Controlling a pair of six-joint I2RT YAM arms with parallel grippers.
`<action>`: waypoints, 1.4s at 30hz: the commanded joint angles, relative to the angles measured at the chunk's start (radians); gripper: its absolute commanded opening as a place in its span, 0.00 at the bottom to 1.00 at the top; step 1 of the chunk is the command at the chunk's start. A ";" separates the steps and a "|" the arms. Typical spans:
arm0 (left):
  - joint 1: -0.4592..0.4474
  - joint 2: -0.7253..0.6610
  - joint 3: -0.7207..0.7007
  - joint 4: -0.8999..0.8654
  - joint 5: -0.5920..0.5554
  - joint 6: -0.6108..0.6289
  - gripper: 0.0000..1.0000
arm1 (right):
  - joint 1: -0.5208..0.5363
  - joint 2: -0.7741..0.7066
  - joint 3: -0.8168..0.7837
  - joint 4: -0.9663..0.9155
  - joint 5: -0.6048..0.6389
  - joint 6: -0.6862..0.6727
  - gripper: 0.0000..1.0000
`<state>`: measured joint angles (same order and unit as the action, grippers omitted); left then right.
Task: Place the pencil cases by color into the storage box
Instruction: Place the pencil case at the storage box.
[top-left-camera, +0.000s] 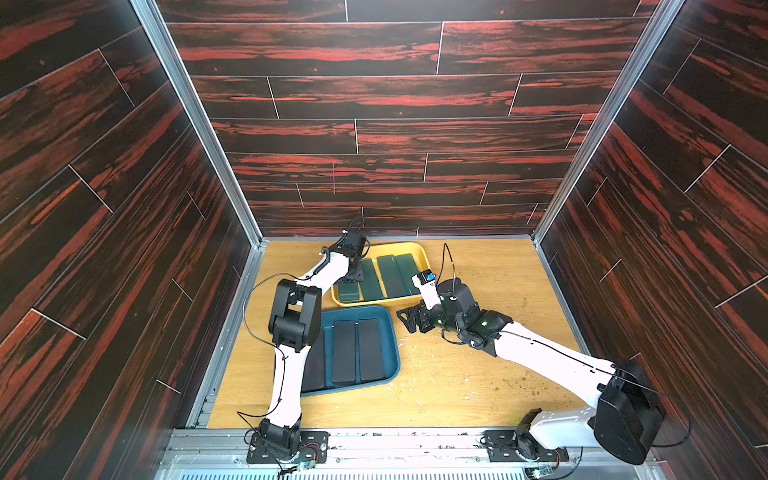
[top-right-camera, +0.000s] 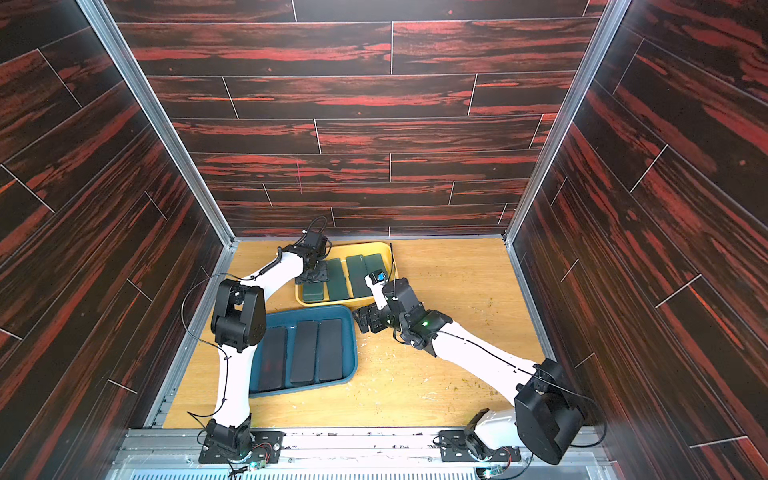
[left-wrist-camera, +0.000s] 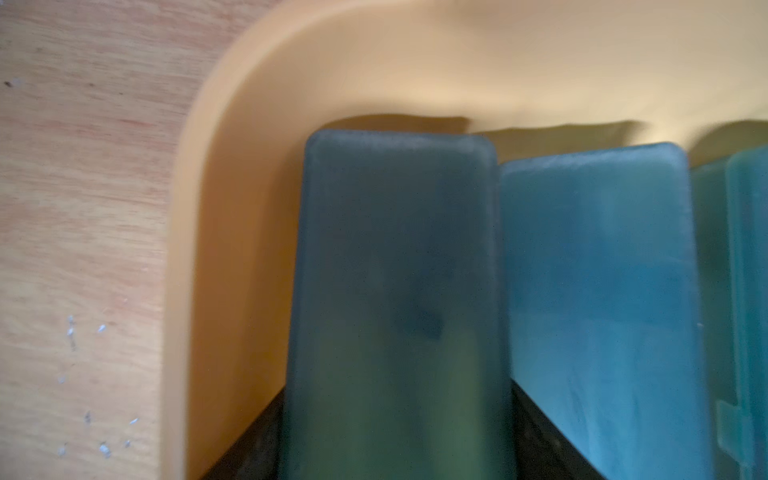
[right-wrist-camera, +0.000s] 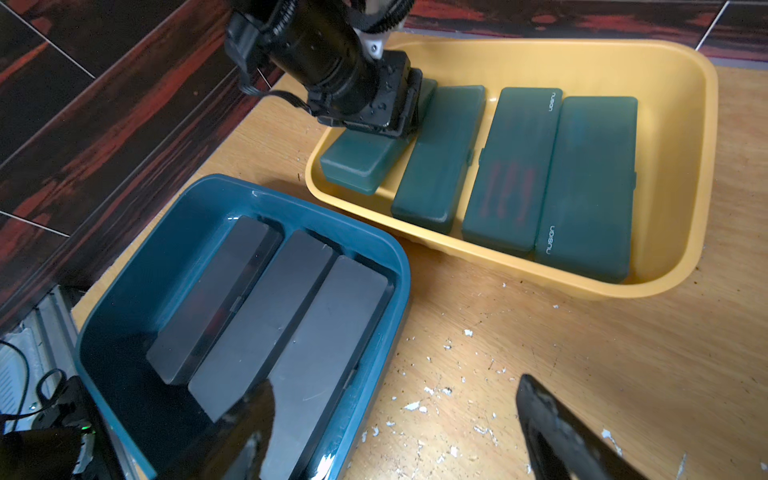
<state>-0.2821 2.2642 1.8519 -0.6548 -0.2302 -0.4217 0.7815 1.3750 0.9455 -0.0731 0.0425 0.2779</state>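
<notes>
The left end effector (right-wrist-camera: 399, 124) is clamped across the fourth green pencil case (right-wrist-camera: 359, 160), tilted over the yellow tray's (right-wrist-camera: 685, 174) left corner, long axis parallel to its neighbours; the right end effector (right-wrist-camera: 395, 432) gapes empty beside the blue tray (right-wrist-camera: 124, 299).

Left end effector (right-wrist-camera: 399, 124) clamped (arm extended); right end effector (right-wrist-camera: 395, 432) spread wide.

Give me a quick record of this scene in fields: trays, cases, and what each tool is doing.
yellow tray: four green pencil cases
blue tray: three black pencil cases
left tool: shut on the end green case, which sits tilted at the tray's edge
right tool: open, empty, above the bare wooden table beside the trays
loose cases on table: none visible
</notes>
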 joint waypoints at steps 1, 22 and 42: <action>0.012 0.008 0.022 0.021 -0.025 0.014 0.44 | 0.007 0.021 -0.020 0.030 0.008 -0.014 0.91; 0.014 -0.025 -0.066 0.190 -0.023 0.026 0.89 | 0.006 0.023 -0.038 0.066 0.018 -0.047 0.92; 0.014 -0.457 -0.224 0.042 0.042 0.122 0.97 | -0.035 0.002 0.215 -0.206 0.098 -0.128 0.95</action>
<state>-0.2741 1.9305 1.6917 -0.5774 -0.1905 -0.3355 0.7670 1.3842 1.1225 -0.1909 0.0998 0.1921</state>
